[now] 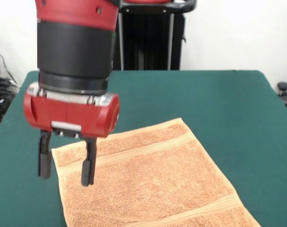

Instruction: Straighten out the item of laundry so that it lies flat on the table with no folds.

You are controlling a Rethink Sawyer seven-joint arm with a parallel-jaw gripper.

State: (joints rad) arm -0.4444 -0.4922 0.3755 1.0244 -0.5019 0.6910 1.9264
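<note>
Towel (153,182) lies spread on the green table (219,99) at the near middle, running off the near edge of the front view, so its near end cannot be judged. Gripper (66,163) is at the towel's far-left corner, fingers parted and empty. Flattening looks nearly done; any next move needs a check for remaining folds.

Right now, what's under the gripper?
The towel's far left corner on the green table. The open gripper hangs at that corner; contact can't be judged. The towel looks flat; its near end is cut off by the frame.
</note>
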